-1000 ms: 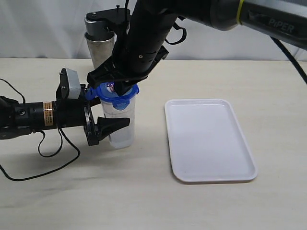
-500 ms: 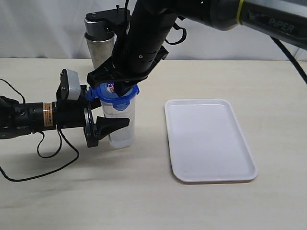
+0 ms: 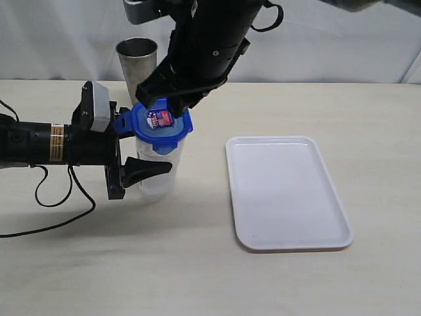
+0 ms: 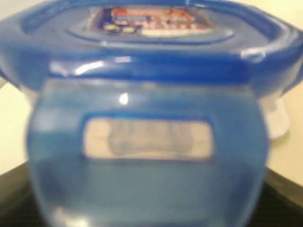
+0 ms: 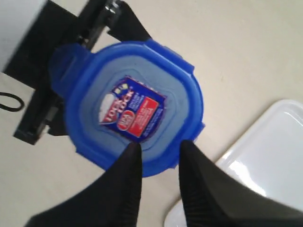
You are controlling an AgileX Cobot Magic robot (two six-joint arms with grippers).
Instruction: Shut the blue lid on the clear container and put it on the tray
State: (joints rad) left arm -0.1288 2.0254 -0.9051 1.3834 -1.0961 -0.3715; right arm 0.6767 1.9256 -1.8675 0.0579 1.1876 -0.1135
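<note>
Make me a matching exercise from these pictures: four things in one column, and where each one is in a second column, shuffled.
Things:
1. lid
2. container
3. tray
4. tumbler

Places:
A. upright at the back, behind the container
B. flat on the table, apart from the rest
C. on top of the container
D. between the jaws of the left tool

Pairs: 1-C, 2-D, 3-B, 4-A
</note>
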